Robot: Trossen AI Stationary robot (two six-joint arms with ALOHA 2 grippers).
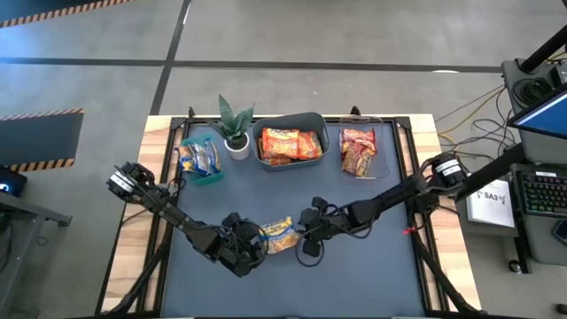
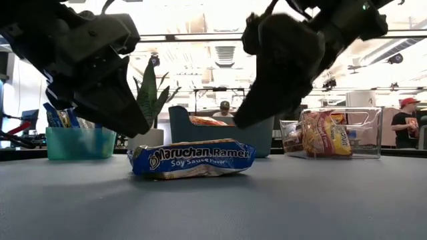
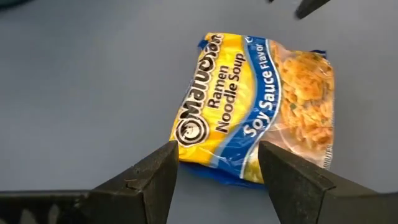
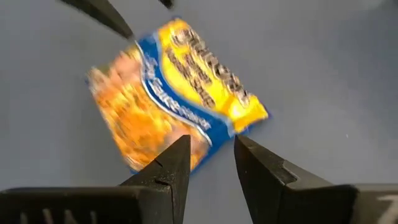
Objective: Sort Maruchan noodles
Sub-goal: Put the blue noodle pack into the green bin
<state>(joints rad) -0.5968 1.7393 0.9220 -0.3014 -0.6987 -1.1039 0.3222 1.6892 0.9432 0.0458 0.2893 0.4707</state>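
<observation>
One Maruchan noodles packet [image 1: 279, 235], blue and yellow with "Soy Sauce Flavor" print, lies flat on the dark mat near the table's front middle [image 2: 192, 159]. My left gripper [image 1: 255, 245] hovers open just over the packet's left end, slanting down; in the left wrist view its fingers [image 3: 217, 152] frame the packet's near end [image 3: 249, 106] without touching. My right gripper [image 1: 308, 232] hangs above the packet's right end with a narrow gap between its fingers [image 4: 211, 146] and nothing in it. In the low view both grippers' fingertips stand clear above the packet.
Along the far edge stand a teal bin [image 1: 202, 161] with blue packets, a potted green plant [image 1: 235, 128], a grey bin [image 1: 288, 120] with orange packets and a clear bin [image 1: 361, 151] with red packets. People show in the room beyond.
</observation>
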